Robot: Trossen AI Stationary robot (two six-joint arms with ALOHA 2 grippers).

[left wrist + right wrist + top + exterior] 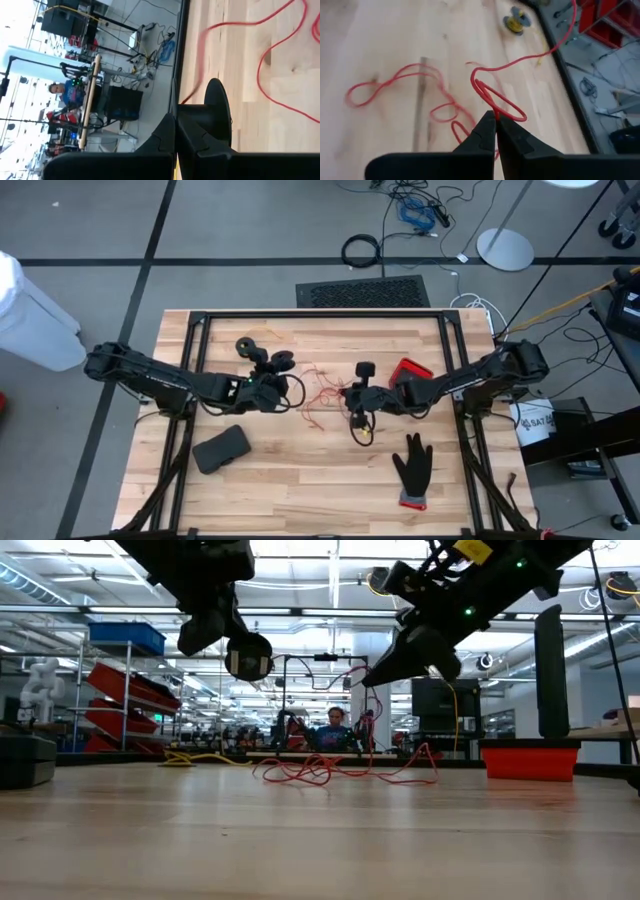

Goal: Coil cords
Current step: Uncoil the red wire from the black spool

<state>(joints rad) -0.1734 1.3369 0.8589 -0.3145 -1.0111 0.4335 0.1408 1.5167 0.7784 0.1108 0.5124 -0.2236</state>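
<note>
coiling barely begun: thin red string cord point(420, 75) lies loose; left gripper point(175, 125) clamps small black round spool point(217, 117), right gripper point(495, 120) pinches cord.

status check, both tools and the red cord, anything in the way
Left tool shut on black spool, lifted off table. Right tool shut on red cord, slack loose on wood. Nothing blocking.

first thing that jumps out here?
The red cord sprawled in loose loops mid-table, between the two arms. The right gripper is shut on a strand of it, lifted off the wood, while the left gripper is shut on a black spool. A black glove lies near the front right.
</note>
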